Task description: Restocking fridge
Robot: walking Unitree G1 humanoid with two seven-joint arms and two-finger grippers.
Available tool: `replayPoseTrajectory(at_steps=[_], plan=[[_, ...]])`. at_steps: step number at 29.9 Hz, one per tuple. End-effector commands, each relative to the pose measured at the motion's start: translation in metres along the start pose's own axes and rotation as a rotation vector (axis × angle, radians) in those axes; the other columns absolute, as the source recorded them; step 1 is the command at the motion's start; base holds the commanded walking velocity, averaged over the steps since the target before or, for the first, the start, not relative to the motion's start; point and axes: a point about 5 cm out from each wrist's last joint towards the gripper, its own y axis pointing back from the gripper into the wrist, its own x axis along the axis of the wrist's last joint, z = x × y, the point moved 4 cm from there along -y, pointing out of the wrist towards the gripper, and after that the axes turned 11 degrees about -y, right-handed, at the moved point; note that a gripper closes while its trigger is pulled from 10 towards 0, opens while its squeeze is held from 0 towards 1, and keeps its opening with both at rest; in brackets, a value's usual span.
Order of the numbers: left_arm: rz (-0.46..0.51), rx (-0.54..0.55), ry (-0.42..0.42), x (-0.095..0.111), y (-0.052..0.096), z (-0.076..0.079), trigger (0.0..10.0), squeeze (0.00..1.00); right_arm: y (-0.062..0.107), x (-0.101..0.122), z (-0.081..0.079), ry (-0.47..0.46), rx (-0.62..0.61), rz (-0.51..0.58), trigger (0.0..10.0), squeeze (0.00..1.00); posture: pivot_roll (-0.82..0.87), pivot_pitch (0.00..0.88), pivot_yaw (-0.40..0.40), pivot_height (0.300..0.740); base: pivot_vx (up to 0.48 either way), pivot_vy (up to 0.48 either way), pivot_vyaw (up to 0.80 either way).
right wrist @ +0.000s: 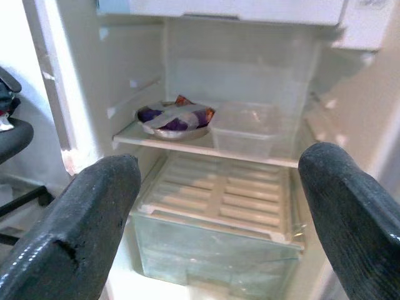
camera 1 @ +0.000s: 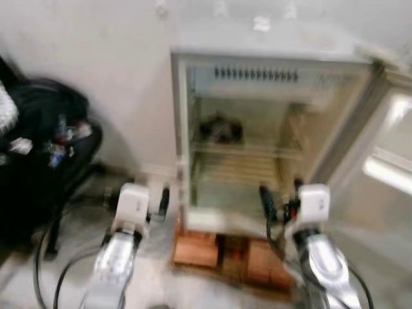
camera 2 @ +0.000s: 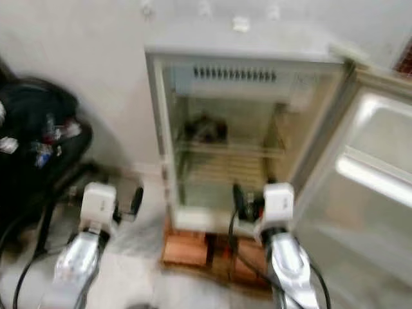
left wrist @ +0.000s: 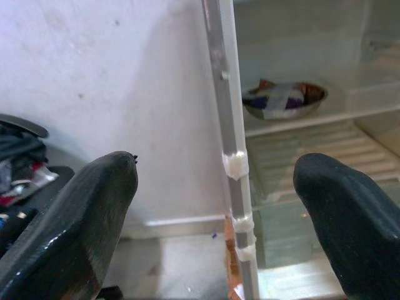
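Observation:
A small white fridge (camera 1: 182,141) stands open against the wall, its door (camera 1: 386,167) swung out to the right. On its middle shelf (right wrist: 131,136) sits a metal bowl (right wrist: 175,120) of purple wrapped items, with an empty clear plastic box (right wrist: 245,128) beside it. Below is a clear drawer (right wrist: 219,250) under a ribbed cover. My left gripper (left wrist: 215,167) is open and empty, facing the fridge's left frame edge. My right gripper (right wrist: 219,161) is open and empty too, pointing into the fridge at shelf height. The head views are blurred.
Bricks (camera 1: 225,254) raise the fridge off the floor. A black chair (camera 1: 45,148) piled with clutter stands at the left, and cables (camera 1: 45,257) loop from my left arm. The open door takes up the space on the right.

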Motion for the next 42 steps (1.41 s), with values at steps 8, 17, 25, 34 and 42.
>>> replayPoseTrajectory(at_steps=[8,17,25,34,42], plan=[[0.027,-0.021,-0.01,0.006,-0.007,0.002,10.0,0.0,-0.012,0.002,-0.003,0.002,0.014,0.009,10.0,0.0,0.02,0.0,-0.001,0.74,0.0,-0.032,0.0],[0.022,-0.034,-0.009,0.003,-0.007,0.007,10.0,0.0,-0.015,-0.002,0.003,0.012,0.018,-0.009,10.0,0.0,0.02,0.0,0.0,0.74,0.0,-0.48,0.0],[0.017,-0.043,-0.013,0.001,-0.006,0.009,10.0,0.0,-0.016,-0.009,-0.003,-0.005,0.061,-0.04,10.0,0.0,0.02,0.0,0.003,0.74,0.0,-0.479,0.0],[0.008,-0.053,-0.016,-0.001,-0.003,0.01,10.0,0.0,-0.012,-0.03,-0.02,-0.066,0.221,-0.172,10.0,0.0,0.03,0.0,0.0,0.74,0.0,-0.472,0.0],[0.002,-0.056,-0.017,-0.003,-0.002,0.011,10.0,0.0,-0.009,-0.037,-0.027,-0.089,0.338,-0.251,10.0,0.0,0.03,0.0,-0.006,0.74,0.0,-0.472,0.0]])
